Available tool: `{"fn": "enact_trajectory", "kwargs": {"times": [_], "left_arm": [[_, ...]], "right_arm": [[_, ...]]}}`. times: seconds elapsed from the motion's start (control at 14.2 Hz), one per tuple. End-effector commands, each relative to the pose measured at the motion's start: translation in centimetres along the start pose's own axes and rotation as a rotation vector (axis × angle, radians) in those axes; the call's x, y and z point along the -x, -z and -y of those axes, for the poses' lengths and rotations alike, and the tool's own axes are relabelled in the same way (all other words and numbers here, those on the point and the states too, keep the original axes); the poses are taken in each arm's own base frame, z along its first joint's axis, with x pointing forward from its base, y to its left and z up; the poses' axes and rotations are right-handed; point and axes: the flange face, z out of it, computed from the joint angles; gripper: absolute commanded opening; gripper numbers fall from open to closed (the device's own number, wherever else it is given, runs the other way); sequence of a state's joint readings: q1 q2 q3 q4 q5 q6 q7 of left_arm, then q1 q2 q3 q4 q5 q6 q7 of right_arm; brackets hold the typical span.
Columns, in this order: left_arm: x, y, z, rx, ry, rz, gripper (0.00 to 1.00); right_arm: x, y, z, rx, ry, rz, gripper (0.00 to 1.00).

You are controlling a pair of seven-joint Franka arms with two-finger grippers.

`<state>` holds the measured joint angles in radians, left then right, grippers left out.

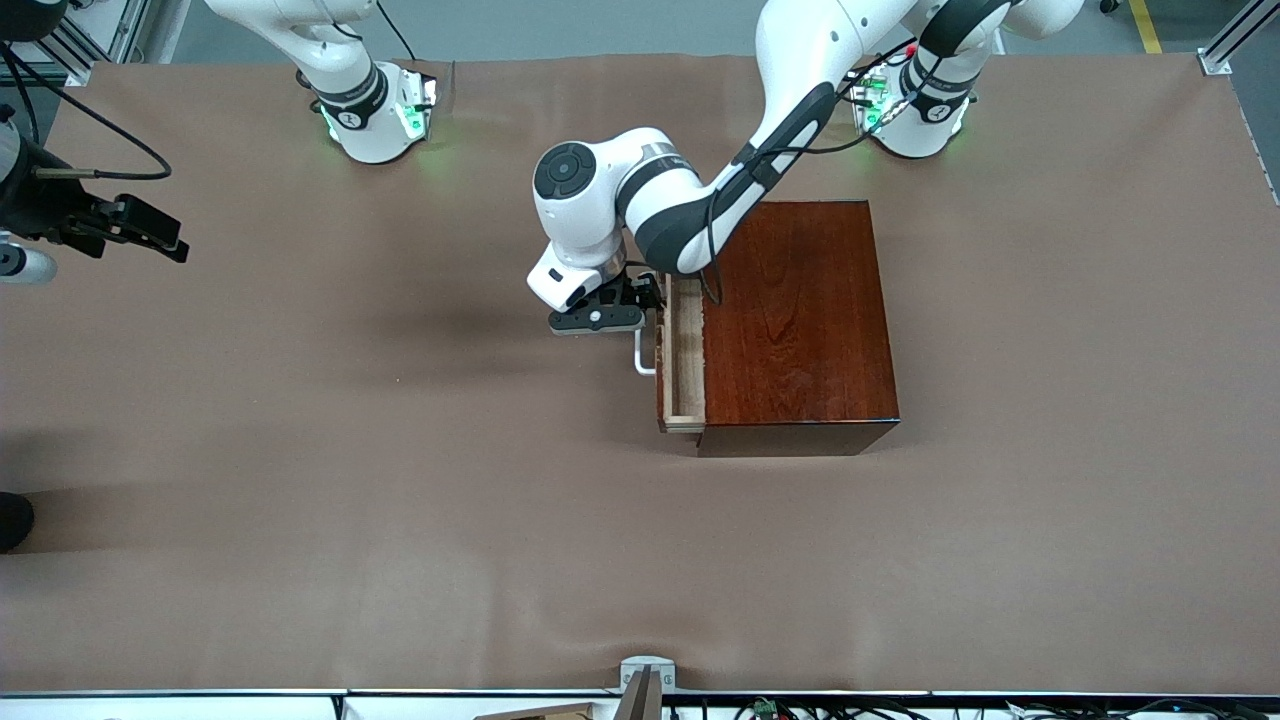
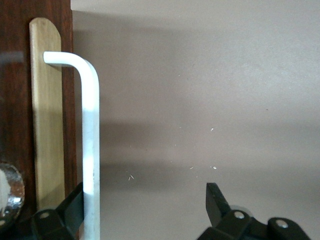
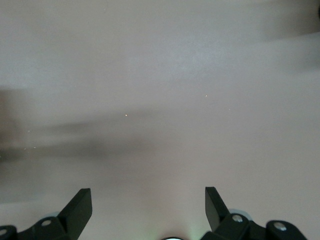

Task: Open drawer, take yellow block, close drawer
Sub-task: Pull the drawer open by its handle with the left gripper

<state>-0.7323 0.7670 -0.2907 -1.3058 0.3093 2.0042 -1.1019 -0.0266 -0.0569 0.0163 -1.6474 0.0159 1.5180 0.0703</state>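
The drawer (image 1: 686, 350) stands a narrow way out of the dark reddish-brown box (image 1: 800, 320), showing a strip of pale wood. Its white bar handle (image 1: 641, 358) faces the right arm's end of the table. My left gripper (image 1: 648, 305) is at that handle, open. In the left wrist view the handle (image 2: 90, 125) runs between the fingers of the left gripper (image 2: 145, 205), close against one finger (image 2: 72, 207), in front of the dark reddish-brown drawer front (image 2: 47, 125). My right gripper (image 1: 160, 236) waits open over bare table (image 3: 160, 100) at its own end. The yellow block is hidden.
Brown cloth (image 1: 400, 500) covers the whole table. The two arm bases (image 1: 375, 110) (image 1: 915, 110) stand along the edge farthest from the front camera. A small metal bracket (image 1: 645, 675) sits at the table's nearest edge.
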Motion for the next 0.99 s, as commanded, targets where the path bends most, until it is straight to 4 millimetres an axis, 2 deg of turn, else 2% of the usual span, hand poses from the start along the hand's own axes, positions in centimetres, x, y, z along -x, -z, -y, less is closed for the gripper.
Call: {"fn": "enact_trajectory", "kwargs": {"times": [0.0,0.28,0.63,0.92], "left_arm": [[0.9,-0.7,-2.3,0.058,0.011,-0.018,1.00],[0.7,1.0,-3.3,0.138,0.041,0.005,1.00],[0.1,2.0,-3.8,0.226,0.067,-0.004,1.00],[-0.3,1.1,-4.3,0.281,0.085,-0.007,1.00]], "right_arm": [[-0.1,0.4,0.2,-0.007,-0.011,0.000,1.00],[-0.1,0.4,0.2,-0.007,-0.011,0.000,1.00],[-0.1,0.2,0.2,-0.007,-0.011,0.003,1.00],[-0.2,0.3,0.2,-0.007,-0.011,-0.003,1.00]]}}
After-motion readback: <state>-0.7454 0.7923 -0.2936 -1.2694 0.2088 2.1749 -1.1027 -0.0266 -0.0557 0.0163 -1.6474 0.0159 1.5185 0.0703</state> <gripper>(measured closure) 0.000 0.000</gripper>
